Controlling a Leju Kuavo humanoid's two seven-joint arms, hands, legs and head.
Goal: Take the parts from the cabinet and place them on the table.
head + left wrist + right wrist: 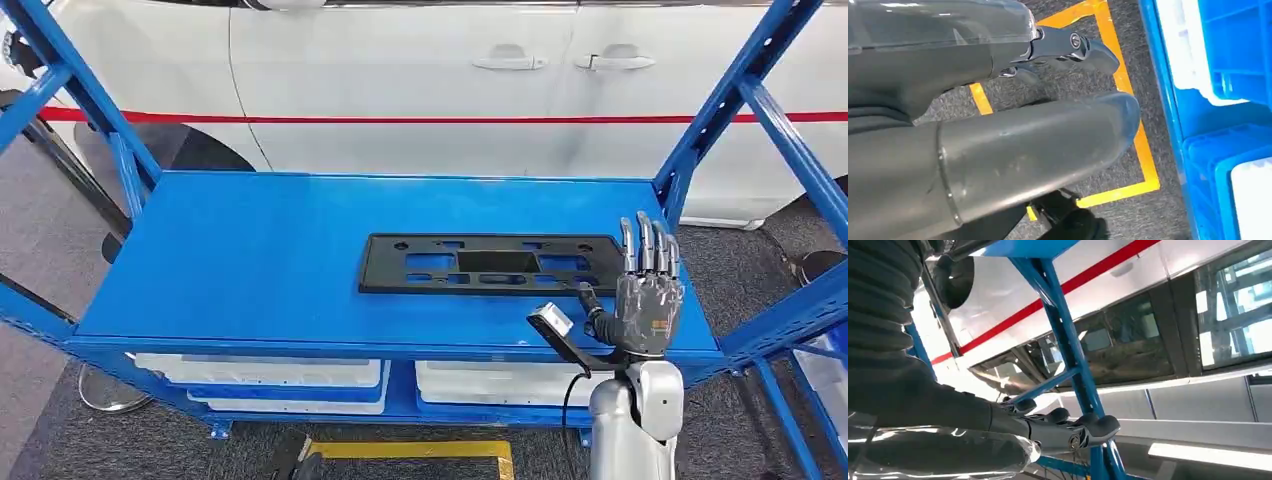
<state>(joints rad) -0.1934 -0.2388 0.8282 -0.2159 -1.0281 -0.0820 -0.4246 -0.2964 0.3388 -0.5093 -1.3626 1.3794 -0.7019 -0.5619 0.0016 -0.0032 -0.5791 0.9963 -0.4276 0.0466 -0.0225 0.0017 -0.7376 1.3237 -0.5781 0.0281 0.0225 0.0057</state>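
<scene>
A flat black plastic part with several cut-outs lies on the blue shelf of the cabinet, right of centre. My right hand is raised at the shelf's front right, just beside the part's right end, fingers straight, pointing up and apart, holding nothing. In the right wrist view the same hand has its fingers stretched out in front of a blue upright. In the left wrist view my left hand hangs over the floor, its fingers extended with nothing in them.
Blue uprights frame the shelf on both sides. White and blue bins sit on the lower level. A white car with a red stripe stands right behind the cabinet. Yellow tape marks the grey carpet.
</scene>
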